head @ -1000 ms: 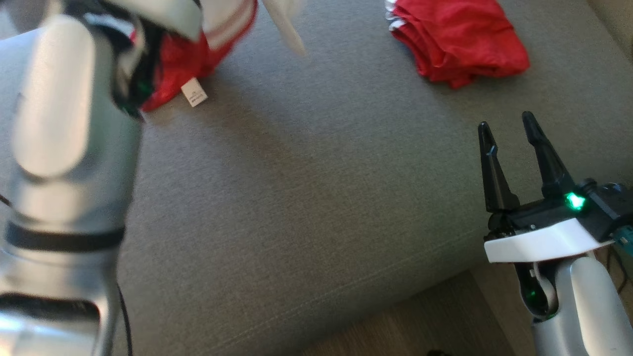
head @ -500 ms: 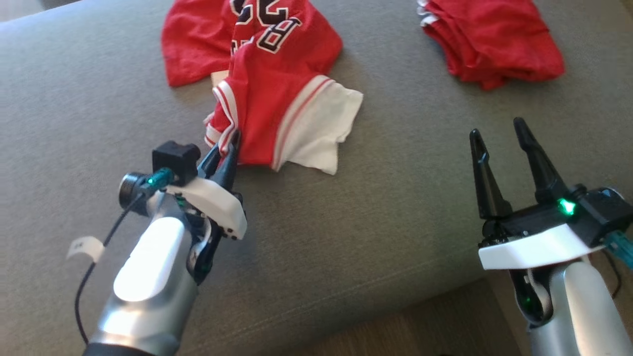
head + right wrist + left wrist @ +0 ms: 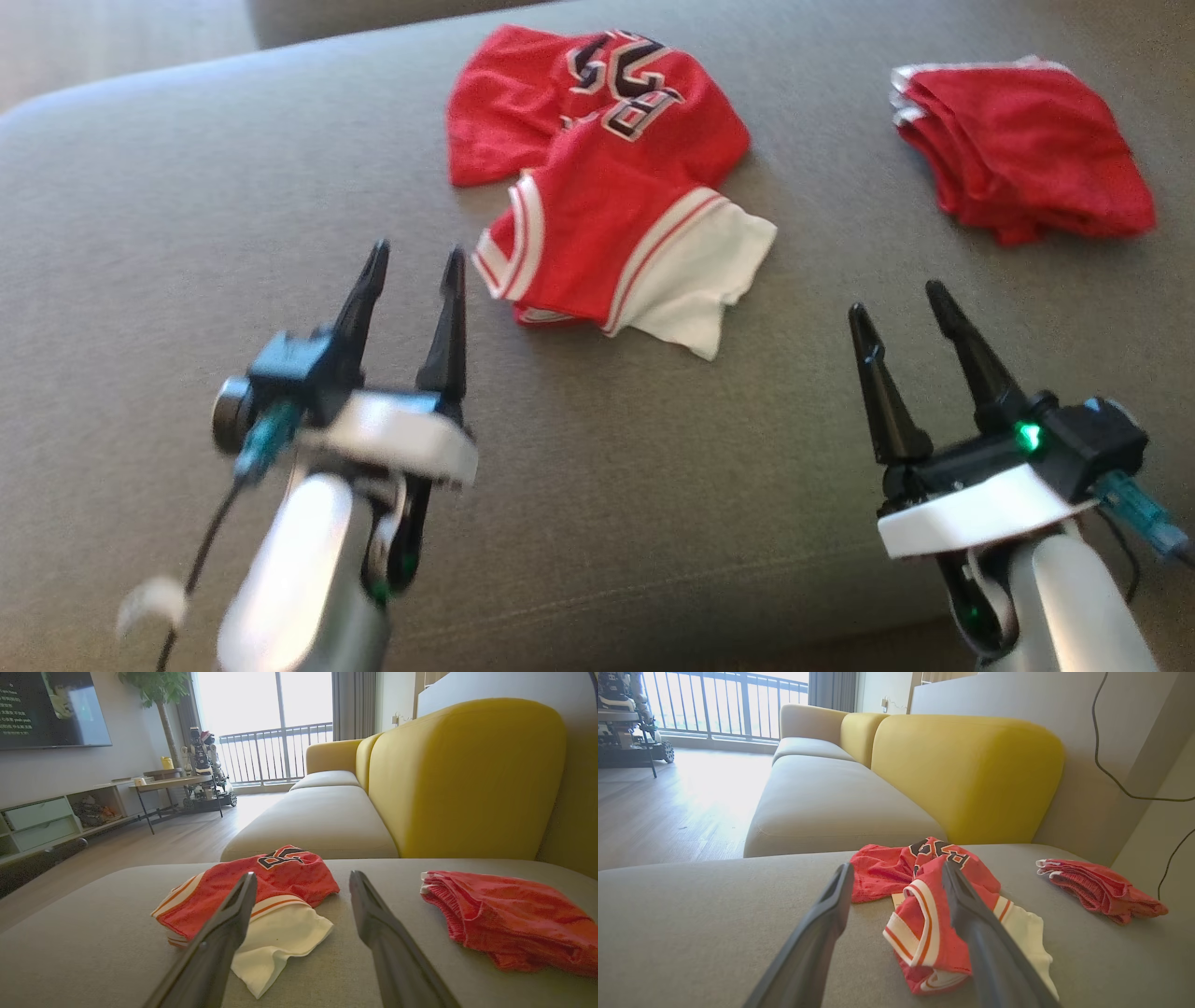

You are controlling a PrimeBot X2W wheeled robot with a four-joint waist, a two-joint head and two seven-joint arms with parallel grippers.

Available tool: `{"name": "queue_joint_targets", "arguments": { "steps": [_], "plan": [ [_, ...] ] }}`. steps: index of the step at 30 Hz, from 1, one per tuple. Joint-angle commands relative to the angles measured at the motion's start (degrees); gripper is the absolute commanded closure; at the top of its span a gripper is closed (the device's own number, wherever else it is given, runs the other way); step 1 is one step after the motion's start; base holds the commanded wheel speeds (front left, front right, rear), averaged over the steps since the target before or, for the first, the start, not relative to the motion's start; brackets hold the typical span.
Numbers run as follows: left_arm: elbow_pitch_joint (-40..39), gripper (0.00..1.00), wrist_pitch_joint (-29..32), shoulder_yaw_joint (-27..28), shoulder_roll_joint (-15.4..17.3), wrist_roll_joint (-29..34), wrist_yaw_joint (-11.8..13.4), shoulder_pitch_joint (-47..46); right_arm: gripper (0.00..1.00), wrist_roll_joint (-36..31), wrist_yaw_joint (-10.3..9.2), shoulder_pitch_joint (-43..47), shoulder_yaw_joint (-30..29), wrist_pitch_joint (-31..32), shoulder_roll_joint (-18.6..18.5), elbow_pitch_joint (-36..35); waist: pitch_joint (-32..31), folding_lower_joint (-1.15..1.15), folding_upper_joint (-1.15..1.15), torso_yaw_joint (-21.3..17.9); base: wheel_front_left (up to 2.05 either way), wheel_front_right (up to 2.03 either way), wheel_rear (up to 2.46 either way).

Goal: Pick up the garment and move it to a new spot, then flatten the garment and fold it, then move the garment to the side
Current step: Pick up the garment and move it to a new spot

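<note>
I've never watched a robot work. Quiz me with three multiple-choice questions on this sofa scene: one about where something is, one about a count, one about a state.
1. Where does the folded red pile lie from the crumpled jersey?
A. On the robot's left of it
B. On the robot's right of it
C. On top of it

2. How many red cloth heaps lie on the grey cushion?
A. One
B. Two
C. Four

3. How is the left pincer?
A. Shut on the jersey
B. Open, holding nothing
C. Shut on a cable

Answers:
1 B: the head view shows the pile apart, off to the right.
2 B: jersey and pile make two.
3 B: its two fingers stand apart, gripping nothing.
</note>
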Motion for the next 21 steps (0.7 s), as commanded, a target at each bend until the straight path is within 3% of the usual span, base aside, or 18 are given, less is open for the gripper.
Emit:
{"name": "queue_joint_targets", "arguments": {
  "steps": [1, 4, 13, 21],
  "plan": [
    [-3.27, 0.00, -0.41, 2.16, 0.38, 0.85, 0.56, 0.71, 0.00, 0.36, -0.02, -0.43, 1.43, -0.54, 0.08, -1.57, -2.09, 0.00, 0.00, 2.43, 0.00, 0.00, 0.00],
    [-11.97, 0.00, -0.41, 4.62, 0.15, 1.71, 3.50, 8.47, 0.00, 0.71, -0.02, 1.15, 1.71, -0.54, 0.08, -0.54, -4.37, 0.00, 0.00, 5.41, 0.00, 0.00, 0.00],
    [-24.43, 0.00, -0.42, 7.28, 0.02, 6.34, 9.16, 22.56, 0.00, 0.41, -0.02, 4.48, 0.31, -0.54, 0.08, 0.66, -8.32, 0.00, 0.00, 10.03, 0.00, 0.00, 0.00],
    [-24.19, 0.00, -0.42, 6.68, 0.01, 9.12, 9.43, 28.81, 0.00, -0.41, -0.02, 7.82, 0.08, -0.54, 0.08, 1.21, -9.66, 0.00, 0.00, 10.77, 0.00, 0.00, 0.00]
  ]
}}
